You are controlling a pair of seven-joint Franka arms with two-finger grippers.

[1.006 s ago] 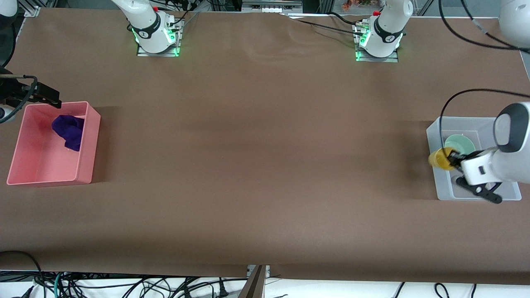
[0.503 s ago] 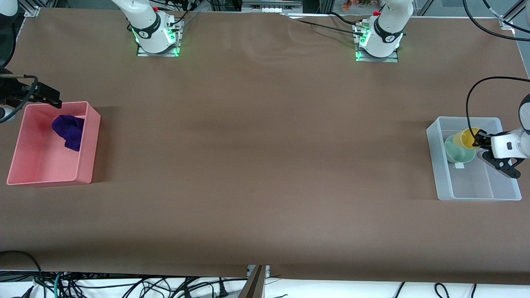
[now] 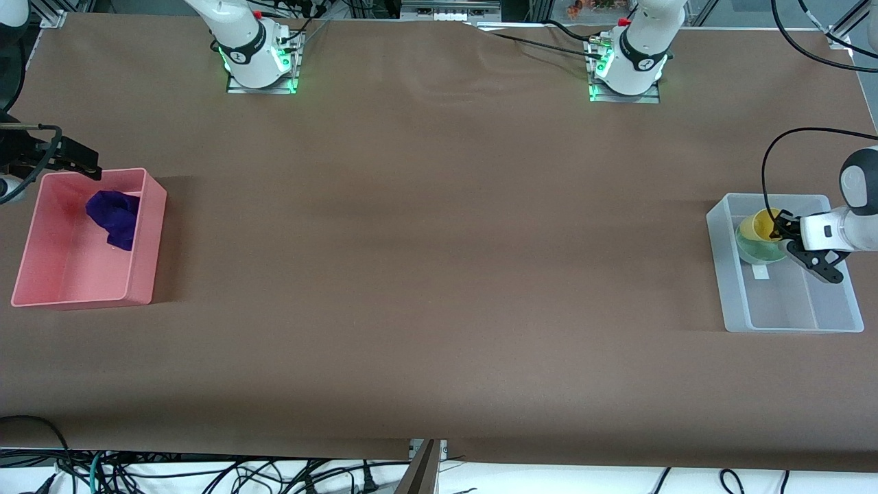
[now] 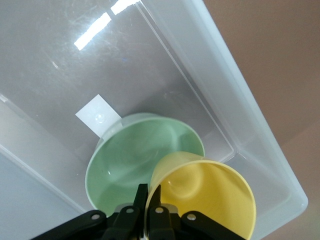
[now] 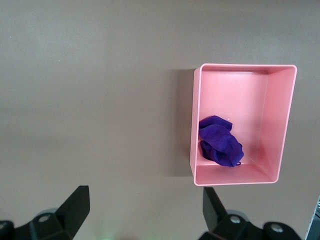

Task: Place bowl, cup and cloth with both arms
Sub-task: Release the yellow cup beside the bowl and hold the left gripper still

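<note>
The cup (image 3: 763, 224) is pinched at its rim by the left pincer (image 3: 782, 228), tilted over the bowl (image 3: 754, 250) inside the clear bin (image 3: 789, 322). The bowl's rim is partly hidden by the cup. The right pincer (image 3: 79, 160) is held spread, high over the pink bin (image 3: 137, 274), where the cloth (image 3: 113, 216) lies.

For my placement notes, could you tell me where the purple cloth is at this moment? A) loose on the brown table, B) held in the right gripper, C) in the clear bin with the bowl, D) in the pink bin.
D: the cloth lies inside the pink bin at the right arm's end of the table, while the right gripper hangs open and empty.
</note>
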